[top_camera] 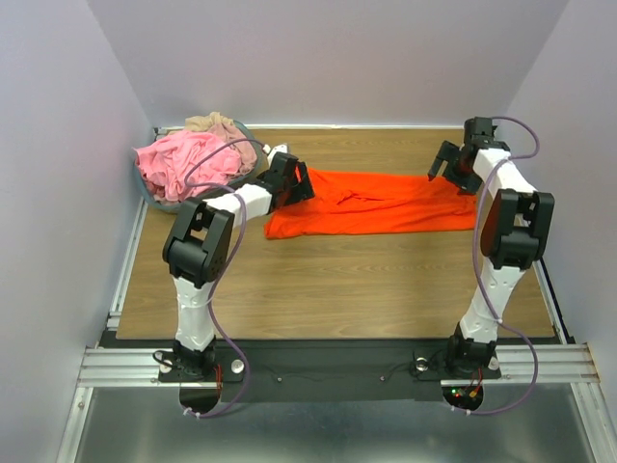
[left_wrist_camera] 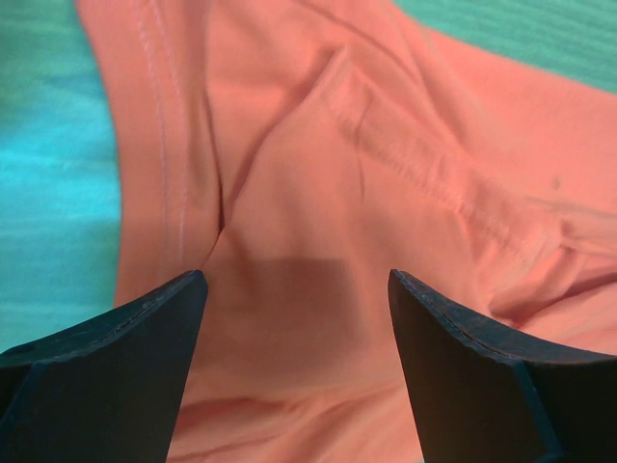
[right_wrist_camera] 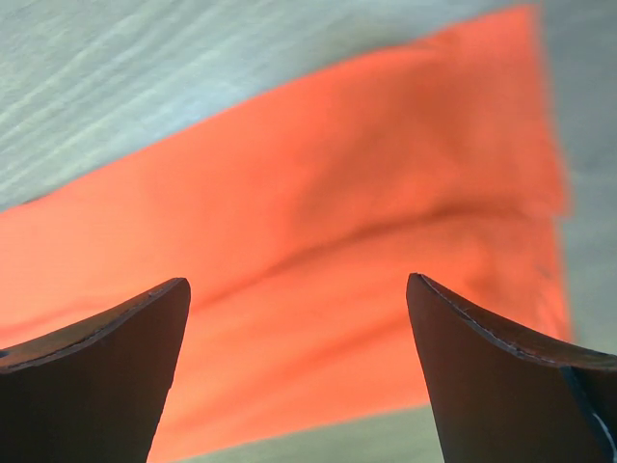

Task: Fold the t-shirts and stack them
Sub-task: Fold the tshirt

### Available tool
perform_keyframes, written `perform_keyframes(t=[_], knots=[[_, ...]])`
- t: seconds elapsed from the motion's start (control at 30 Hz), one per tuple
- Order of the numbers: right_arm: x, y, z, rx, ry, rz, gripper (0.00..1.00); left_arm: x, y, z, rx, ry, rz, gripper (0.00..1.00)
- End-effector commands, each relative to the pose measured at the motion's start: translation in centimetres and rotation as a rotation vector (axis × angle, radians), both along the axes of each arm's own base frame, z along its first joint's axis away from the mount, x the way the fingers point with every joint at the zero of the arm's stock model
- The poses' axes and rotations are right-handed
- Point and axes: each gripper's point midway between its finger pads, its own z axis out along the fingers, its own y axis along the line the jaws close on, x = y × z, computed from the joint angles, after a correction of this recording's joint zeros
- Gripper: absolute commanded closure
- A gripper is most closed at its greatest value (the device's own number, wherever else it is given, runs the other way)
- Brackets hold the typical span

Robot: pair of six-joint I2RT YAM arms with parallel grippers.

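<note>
An orange-red t-shirt [top_camera: 376, 203] lies folded into a long band across the far half of the table. My left gripper [top_camera: 307, 183] is open just above the shirt's left end, where a sleeve seam [left_wrist_camera: 424, 174] shows between its fingers. My right gripper [top_camera: 442, 164] is open above the shirt's right end [right_wrist_camera: 318, 222], its fingers apart over the cloth. A pink t-shirt [top_camera: 183, 162] and a beige one [top_camera: 214, 122] lie bunched in the basket at the far left.
The grey oval basket [top_camera: 152, 198] stands at the table's far left corner against the wall. Bare wood table [top_camera: 337, 280] lies in front of the orange shirt. White walls close in on left, back and right.
</note>
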Motion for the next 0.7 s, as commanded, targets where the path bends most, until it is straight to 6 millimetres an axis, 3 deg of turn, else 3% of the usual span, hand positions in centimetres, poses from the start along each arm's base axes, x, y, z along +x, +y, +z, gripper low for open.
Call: perform_keyframes(t=[0.0,0.1,0.17,0.2,0.23,0.3,0.33,0.37,0.4,0.43,0.53,0.57,0.6,0.63,0.67], knots=[[2.4,1.3,-2.1,0.092,-0.051,0.046,0.00,1.8,-0.8,0.9,0.001,-0.032,-0.019,0.12],[1.4,0.9,-4.1,0.079,-0.004,0.012,0.00,2.9,-1.2,0.2,0.020,-0.025,-0.034,0.12],[-1.4,1.2,-6.1,0.091,0.060,-0.022,0.00,3.8,-1.6,-0.7,0.039,-0.005,-0.042,0.12],[-0.9,1.2,-5.1,0.091,0.026,-0.031,0.00,4.2,-1.9,-1.0,0.045,0.001,-0.046,0.12],[-2.9,1.5,-6.3,0.104,0.063,-0.045,0.00,4.6,-2.1,-1.3,0.049,0.008,-0.052,0.12],[-4.4,2.3,-5.2,0.144,0.028,-0.078,0.00,5.8,-2.8,-2.0,0.050,0.032,-0.050,0.12],[-7.3,3.5,-7.2,0.185,0.089,-0.101,0.00,6.8,-3.6,-0.8,0.030,0.024,-0.053,0.12],[-7.7,4.1,-5.9,0.200,0.038,-0.103,0.00,7.2,-4.0,-2.3,0.025,0.051,-0.049,0.12],[-8.7,4.7,-6.0,0.217,0.040,-0.110,0.00,7.6,-4.6,-2.1,0.008,0.050,-0.053,0.12],[-12.0,5.7,-8.0,0.234,0.106,-0.112,0.00,7.9,-5.6,-2.0,-0.022,0.053,-0.076,0.12],[-14.9,9.2,-7.2,0.237,0.086,-0.055,0.00,9.7,-8.2,-1.1,-0.091,0.038,-0.106,0.12],[-17.8,11.8,-8.5,0.240,0.141,-0.010,0.00,10.8,-9.6,1.1,-0.126,-0.012,-0.123,0.12],[-19.0,13.3,-8.6,0.241,0.150,0.022,0.00,11.0,-10.4,0.0,-0.134,-0.006,-0.128,0.11],[-19.9,14.9,-7.8,0.259,0.130,0.063,0.00,11.0,-11.5,0.3,-0.168,-0.007,-0.139,0.09],[-21.6,17.7,-7.9,0.284,0.142,0.104,0.00,11.8,-12.5,0.6,-0.195,-0.032,-0.146,0.01]])
